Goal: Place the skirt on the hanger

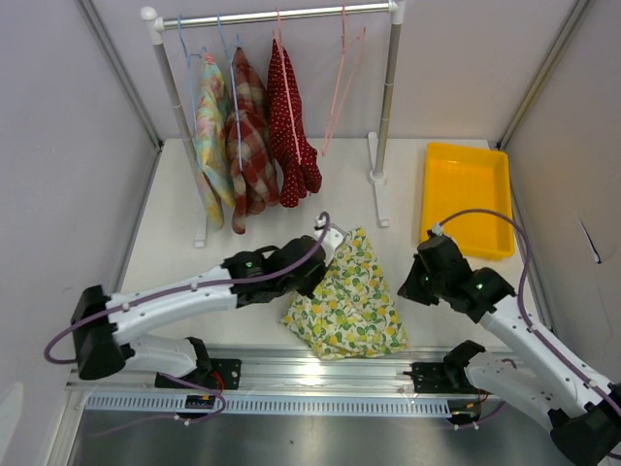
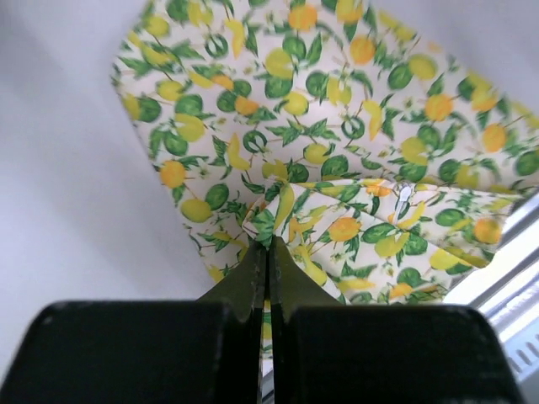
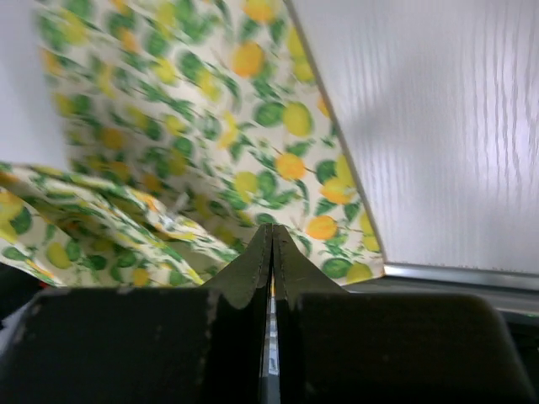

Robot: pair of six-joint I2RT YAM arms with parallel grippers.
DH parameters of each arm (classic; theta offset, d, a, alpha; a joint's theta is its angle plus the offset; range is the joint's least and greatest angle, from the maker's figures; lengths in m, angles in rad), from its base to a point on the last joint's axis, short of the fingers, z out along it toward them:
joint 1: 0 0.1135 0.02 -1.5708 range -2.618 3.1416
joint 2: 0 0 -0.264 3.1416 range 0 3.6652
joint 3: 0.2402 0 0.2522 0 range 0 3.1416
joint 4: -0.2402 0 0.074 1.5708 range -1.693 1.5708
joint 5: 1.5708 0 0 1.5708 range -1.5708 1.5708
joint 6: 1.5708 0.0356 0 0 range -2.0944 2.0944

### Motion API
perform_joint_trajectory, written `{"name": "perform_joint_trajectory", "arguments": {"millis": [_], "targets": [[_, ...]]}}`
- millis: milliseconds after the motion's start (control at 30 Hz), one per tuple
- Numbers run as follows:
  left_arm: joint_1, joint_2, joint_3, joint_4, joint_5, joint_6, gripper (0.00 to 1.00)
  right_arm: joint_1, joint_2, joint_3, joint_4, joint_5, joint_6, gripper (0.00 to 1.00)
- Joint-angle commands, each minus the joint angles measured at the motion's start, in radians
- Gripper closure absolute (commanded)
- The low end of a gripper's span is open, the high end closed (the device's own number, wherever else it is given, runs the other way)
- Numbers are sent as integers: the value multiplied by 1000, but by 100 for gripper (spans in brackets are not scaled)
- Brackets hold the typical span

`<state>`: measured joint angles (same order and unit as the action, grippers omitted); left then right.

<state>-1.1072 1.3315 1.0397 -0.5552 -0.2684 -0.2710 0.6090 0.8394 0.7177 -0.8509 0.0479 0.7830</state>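
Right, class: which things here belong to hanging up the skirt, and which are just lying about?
Job in hand:
lemon-print skirt
empty pink hanger on the rail
left tool and right tool, only the left shut on the skirt

Lying about:
yellow tray
three garments already hung

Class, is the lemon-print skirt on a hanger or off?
Off. The skirt lies crumpled on the table in front of the rail, where the pink hanger hangs bare.
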Motion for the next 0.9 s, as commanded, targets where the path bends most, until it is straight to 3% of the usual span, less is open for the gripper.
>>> {"name": "perform_joint_trajectory", "arguments": {"millis": [0, 200, 400, 567, 800, 867], "targets": [[20, -110, 13, -54, -22, -19, 100, -14, -2, 126, -79, 33, -59, 89], [72, -94, -45, -91, -46, -28, 100, 17, 41, -39, 4, -22, -4, 61], [125, -101, -147, -2, 40, -54, 100, 152, 35, -204, 62, -10, 132, 52], [129, -101, -179, 20, 43, -59, 100, 241, 35, -242, 47, 6, 197, 43], [130, -115, -202, 44, 63, -66, 100, 278, 27, -296, 118, -54, 275, 43], [130, -126, -207, 49, 69, -66, 100, 278, 17, -313, 142, -75, 300, 58]]}}
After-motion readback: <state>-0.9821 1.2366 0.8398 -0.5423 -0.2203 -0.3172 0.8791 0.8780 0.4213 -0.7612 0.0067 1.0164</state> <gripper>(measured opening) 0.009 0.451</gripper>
